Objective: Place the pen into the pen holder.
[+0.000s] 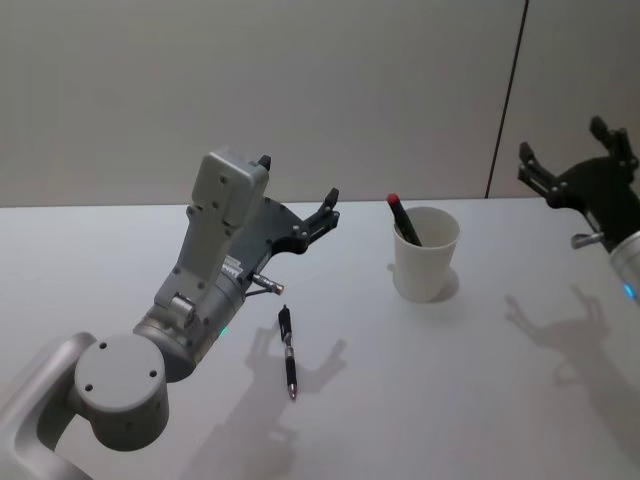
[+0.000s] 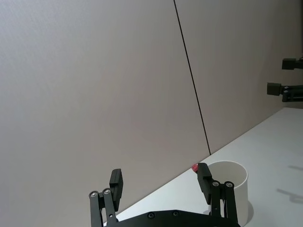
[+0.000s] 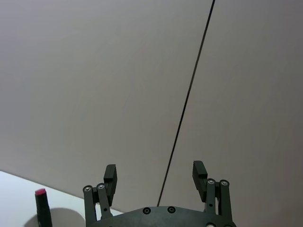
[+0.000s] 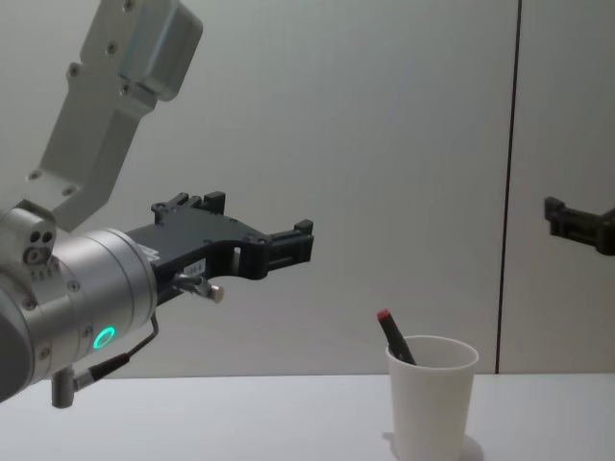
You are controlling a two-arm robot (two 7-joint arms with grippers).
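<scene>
My head camera looks down on the table (image 1: 480, 400), my chest camera level across it; both share the pen holder (image 1: 426, 265) right of centre. Both wrist cameras face the wall (image 3: 94, 94).

1. Plain pale wall (image 1: 250, 80), smooth and matte, spread to both sides of the seam.
2. Thin dark seam (image 1: 505, 100), straight from top to bottom of the wall, slightly slanted in the head view.
3. White table (image 1: 450, 400) below the seam, meeting the wall at the seam's foot.
4. Soft grey shadows (image 1: 545, 320) on the table, below the seam's foot and also further left of it; even, diffuse light.
</scene>
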